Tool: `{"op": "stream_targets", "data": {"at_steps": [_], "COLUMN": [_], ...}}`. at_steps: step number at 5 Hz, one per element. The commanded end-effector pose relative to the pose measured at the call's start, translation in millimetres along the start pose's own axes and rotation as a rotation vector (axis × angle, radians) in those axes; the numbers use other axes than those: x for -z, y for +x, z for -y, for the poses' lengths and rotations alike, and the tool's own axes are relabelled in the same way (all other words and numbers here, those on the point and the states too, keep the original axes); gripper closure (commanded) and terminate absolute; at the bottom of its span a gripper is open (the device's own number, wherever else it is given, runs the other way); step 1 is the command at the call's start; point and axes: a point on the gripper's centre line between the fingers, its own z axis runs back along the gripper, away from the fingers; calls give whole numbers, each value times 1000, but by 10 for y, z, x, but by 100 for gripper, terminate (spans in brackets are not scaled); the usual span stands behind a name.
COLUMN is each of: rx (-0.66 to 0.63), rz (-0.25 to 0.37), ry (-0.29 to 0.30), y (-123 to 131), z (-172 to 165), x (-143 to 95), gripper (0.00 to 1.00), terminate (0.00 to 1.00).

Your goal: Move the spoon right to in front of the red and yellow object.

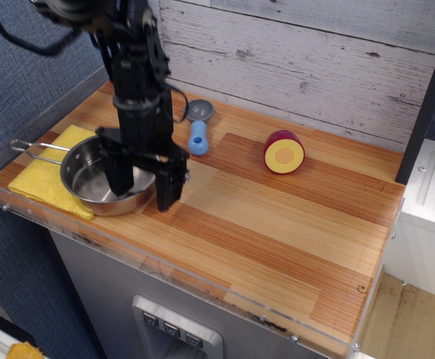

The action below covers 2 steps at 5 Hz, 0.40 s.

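Note:
The spoon (198,129) lies near the back wall, its grey bowl toward the wall and its light-blue handle pointing forward. The red and yellow object (283,152) sits to its right, yellow cut face toward the front. My gripper (144,187) is open and empty. It hangs low at the steel pan (98,179), one finger inside the pan and the other outside its right rim. It is in front of and left of the spoon, apart from it.
The steel pan with a wire handle rests on a yellow cloth (47,181) at the left front. A clear plastic rim (165,273) runs along the table's front and left edges. Bare wood (277,224) lies right of the gripper.

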Motion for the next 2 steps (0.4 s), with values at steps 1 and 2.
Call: {"op": "stream_targets", "data": {"at_steps": [1,2], "rx": [-69,-82], "rz": [164,166], "ry": [25,16], "y": [-68,57], "z": [-108,-90], "x": [-762,-653], "gripper": [0,0], "terminate": [0,0]}}
